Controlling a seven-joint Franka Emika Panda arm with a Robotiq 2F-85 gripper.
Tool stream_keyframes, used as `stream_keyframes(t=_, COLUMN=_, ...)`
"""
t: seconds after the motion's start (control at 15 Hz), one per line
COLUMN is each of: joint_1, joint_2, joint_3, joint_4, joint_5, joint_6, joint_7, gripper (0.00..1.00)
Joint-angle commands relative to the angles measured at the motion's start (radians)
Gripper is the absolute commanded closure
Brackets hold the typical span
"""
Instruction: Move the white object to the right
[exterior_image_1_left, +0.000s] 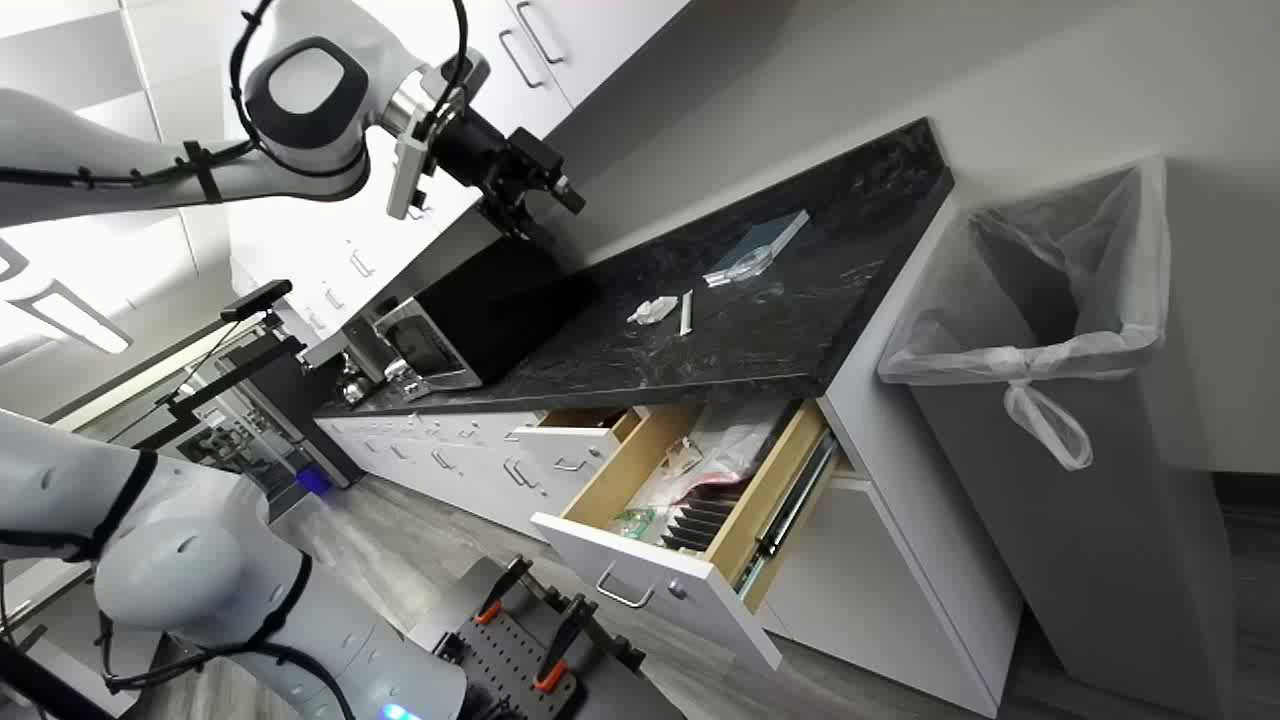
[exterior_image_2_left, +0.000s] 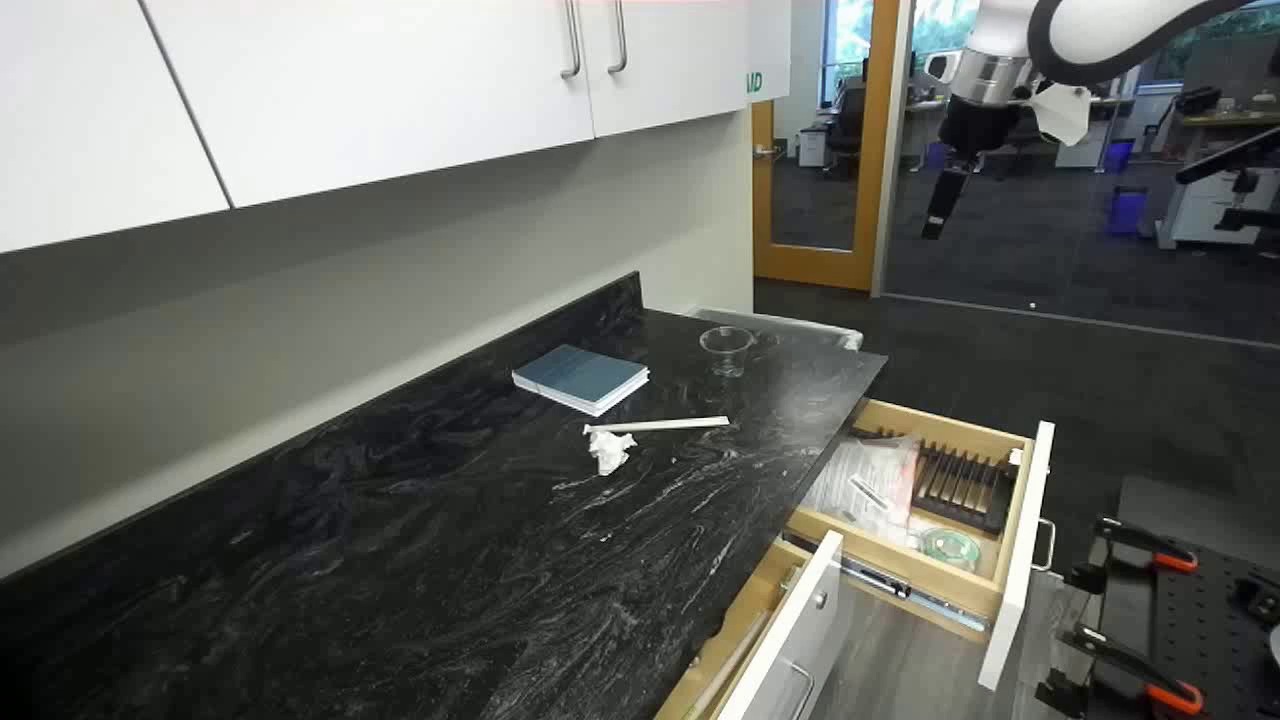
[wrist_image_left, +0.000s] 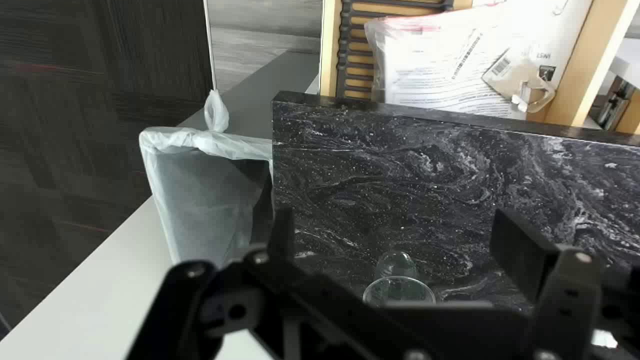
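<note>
We've got a black counter (exterior_image_2_left: 400, 580) here, streaked with grey veining, running from the lower left to right of centre in an exterior view, white wall cabinets (exterior_image_2_left: 380, 90) across the upper left, a wood-framed door (exterior_image_2_left: 812, 264) towards the upper right, and a pulled-out drawer (exterior_image_2_left: 1017, 560) at lower right. Two white things lie near mid-frame on the counter, and I can't tell which one the task means: a white stick (exterior_image_2_left: 660, 425) and, just below its left end, a crumpled white wad (exterior_image_2_left: 610, 452). The stick lies flat, long axis almost level across that frame, right end a touch higher; which way the wad points is hard to say. Slim, straight and plain, that stick; bunched and ragged-edged, that wad, its material unclear. A blue-topped book (exterior_image_2_left: 580, 375) lies just above, a clear cup (exterior_image_2_left: 728, 352) above the stick's right end. And the gripper (wrist_image_left: 392, 227), in the wrist view: spread wide, dark counter showing between its tips.
</note>
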Motion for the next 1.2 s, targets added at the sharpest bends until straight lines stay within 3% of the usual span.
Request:
stream_keyframes(t=0.0, joint_1=-0.004, joint_2=0.0, joint_3=0.004, joint_4=0.001, joint_5=0.002, joint_6=-0.002, joint_7=-0.001, gripper=0.0)
stream_keyframes(t=0.2, joint_1=-0.004, joint_2=0.0, joint_3=0.004, joint_4=0.001, joint_5=0.002, joint_6=-0.002, joint_7=-0.001, gripper=0.0)
stream_keyframes(t=0.4, joint_1=0.063, joint_2=0.06, joint_3=-0.017, joint_4=0.034, joint_5=0.074, joint_6=0.113, joint_7=-0.126, gripper=0.0)
stream_keyframes(t=0.8, joint_1=0.203, joint_2=0.345, joint_3=-0.004, joint_4=0.21, joint_5=0.27, joint_6=0.275, joint_7=-0.424, gripper=0.0)
stream_keyframes(t=1.13, joint_1=0.145, joint_2=0.625, joint_3=0.092, joint_4=0.424, joint_5=0.403, joint_6=0.249, joint_7=-0.553, gripper=0.0)
